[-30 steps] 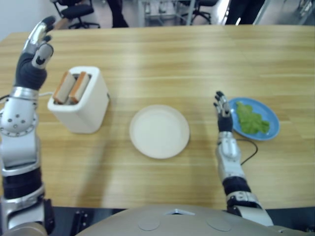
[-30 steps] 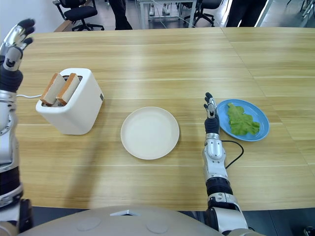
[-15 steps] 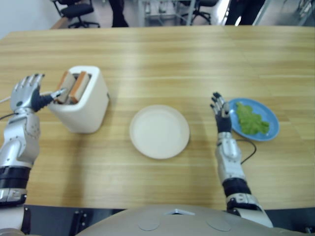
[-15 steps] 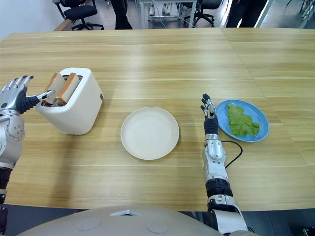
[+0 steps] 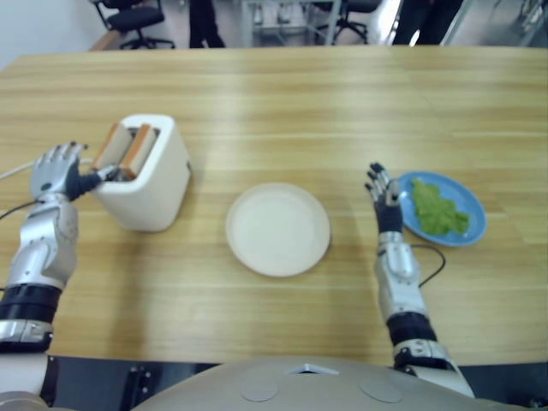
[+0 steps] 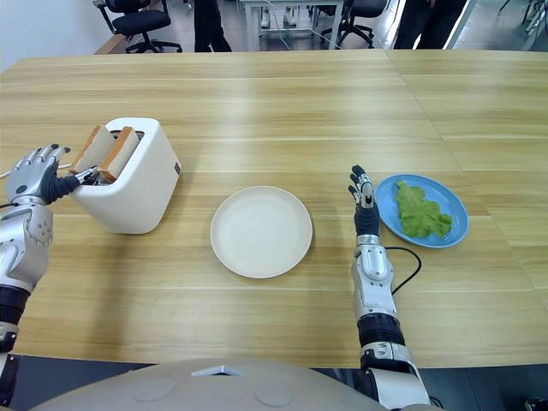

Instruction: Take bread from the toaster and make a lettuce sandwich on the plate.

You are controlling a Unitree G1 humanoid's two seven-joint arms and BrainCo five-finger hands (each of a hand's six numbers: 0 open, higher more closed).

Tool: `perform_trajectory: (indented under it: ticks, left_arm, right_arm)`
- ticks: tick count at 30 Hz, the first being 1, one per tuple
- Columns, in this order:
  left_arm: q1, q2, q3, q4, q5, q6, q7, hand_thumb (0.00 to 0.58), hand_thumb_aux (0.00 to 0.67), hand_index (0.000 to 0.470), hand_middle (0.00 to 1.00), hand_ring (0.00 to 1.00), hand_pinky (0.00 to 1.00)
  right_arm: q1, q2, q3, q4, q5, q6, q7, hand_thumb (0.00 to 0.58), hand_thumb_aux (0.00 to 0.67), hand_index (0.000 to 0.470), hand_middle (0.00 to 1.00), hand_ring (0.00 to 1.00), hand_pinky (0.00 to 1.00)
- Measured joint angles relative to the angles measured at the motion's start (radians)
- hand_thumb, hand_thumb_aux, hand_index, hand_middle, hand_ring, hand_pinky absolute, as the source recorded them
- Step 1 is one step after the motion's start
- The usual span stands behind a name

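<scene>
A white toaster (image 6: 130, 190) stands at the left of the wooden table with two bread slices (image 6: 106, 152) sticking up from its slots. My left hand (image 6: 36, 174) is just left of the toaster, open, one fingertip touching its upper left edge below the bread. An empty cream plate (image 6: 261, 231) lies in the middle. A blue plate (image 6: 451, 228) with green lettuce (image 6: 416, 208) lies at the right. My right hand (image 6: 363, 197) stands upright and open, just left of the blue plate, holding nothing.
A black cable (image 6: 409, 263) loops on the table beside my right forearm. A white cord (image 5: 10, 172) runs off left from the toaster. Office chairs (image 6: 137, 17) stand beyond the table's far edge.
My left hand dropped from high above the table down to the toaster's left side, then edged closer to it. The right hand shifted slightly.
</scene>
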Motion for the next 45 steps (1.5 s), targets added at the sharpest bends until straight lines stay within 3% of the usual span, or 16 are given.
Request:
perform_trajectory:
  ticks: [12, 20, 25, 31, 37, 45]
  left_arm:
    - [0.045, -0.035, 0.032, -0.208, 0.015, -0.010, 0.134, 0.580, 0.670, 0.460, 1.00, 1.00, 1.00]
    - [0.081, -0.035, 0.204, -0.400, 0.016, -0.023, 0.241, 0.580, 0.670, 0.460, 1.00, 1.00, 1.00]
    - [0.079, -0.066, 0.308, -0.566, -0.057, -0.105, 0.259, 0.580, 0.670, 0.460, 1.00, 1.00, 1.00]
    - [0.033, -0.213, 0.231, -0.632, -0.393, -0.221, 0.047, 0.580, 0.670, 0.460, 1.00, 1.00, 1.00]
    - [0.024, -0.431, 0.047, -0.545, -0.769, -0.221, -0.253, 0.580, 0.670, 0.460, 1.00, 1.00, 1.00]
    - [0.033, -0.508, -0.194, -0.249, -0.773, -0.189, -0.466, 0.580, 0.670, 0.460, 1.00, 1.00, 1.00]
  right_arm:
    - [-0.002, -0.001, -0.004, 0.046, 0.005, 0.015, 0.007, 0.000, 0.000, 0.000, 0.00, 0.00, 0.00]
    - [-0.006, 0.000, -0.022, 0.059, 0.005, 0.016, 0.016, 0.000, 0.000, 0.000, 0.00, 0.00, 0.00]
    - [-0.010, 0.007, -0.021, 0.075, 0.005, 0.016, 0.021, 0.000, 0.000, 0.000, 0.00, 0.00, 0.00]
    - [-0.013, 0.007, -0.022, 0.080, 0.005, 0.017, 0.027, 0.000, 0.000, 0.000, 0.00, 0.00, 0.00]
    - [-0.022, 0.006, -0.022, 0.089, 0.005, 0.019, 0.036, 0.000, 0.000, 0.000, 0.00, 0.00, 0.00]
    - [-0.028, 0.006, -0.023, 0.102, 0.005, 0.019, 0.038, 0.000, 0.000, 0.000, 0.00, 0.00, 0.00]
